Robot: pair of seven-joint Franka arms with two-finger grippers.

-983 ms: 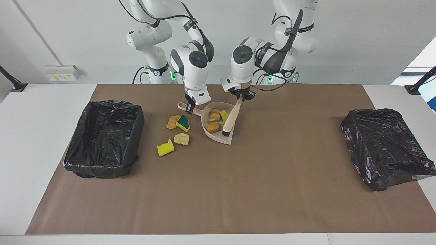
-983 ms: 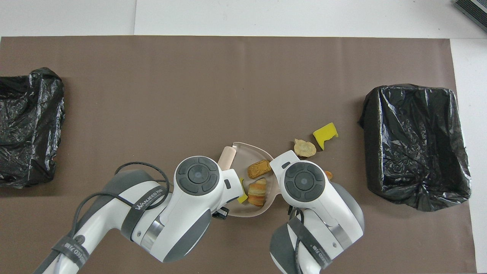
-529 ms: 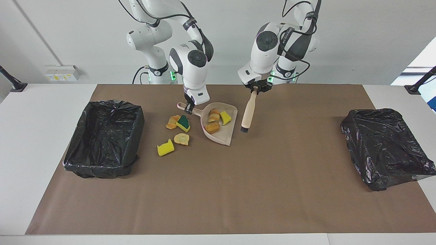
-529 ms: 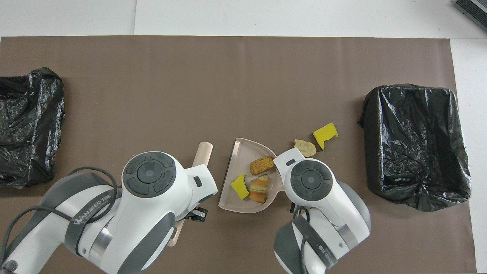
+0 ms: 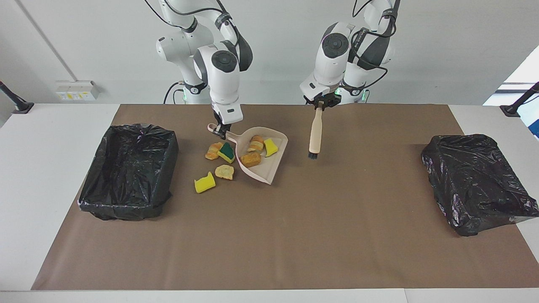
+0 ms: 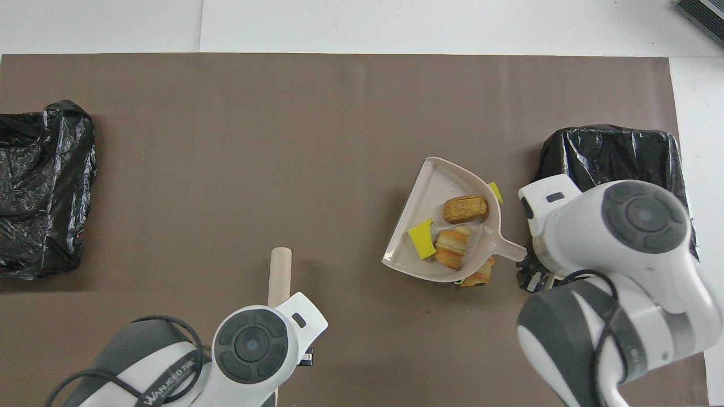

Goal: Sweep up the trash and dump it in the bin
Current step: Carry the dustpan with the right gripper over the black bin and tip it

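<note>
Gripping the handle of a beige dustpan (image 5: 263,162), the right gripper (image 5: 220,131) is holding it raised and tilted above the brown mat (image 5: 294,235), toward the right arm's end of the desk; its fingers are closed on the handle tip. Three pieces of the trash (image 5: 254,149) are riding in the pan: two orange-tan bread-like lumps (image 6: 455,232) and a yellow sponge chunk (image 6: 421,240). Four more pieces (image 5: 219,162) are lying on the mat just beside the pan, between it and the open black-lined bin (image 5: 128,170) (one has a dark green layer (image 5: 226,152)); from overhead the pan is hiding most of them.

The left gripper (image 5: 321,102) is hanging over the robots' edge of the mat, near its middle, its fingers clamped on the top of a beige-handled brush (image 5: 315,132). The brush is hanging at a slant, black bristles down, apparently just clear of the mat, though contact is hard to judge. A second black bag-covered bin (image 5: 473,183) is sitting at the left arm's end of the desk.
</note>
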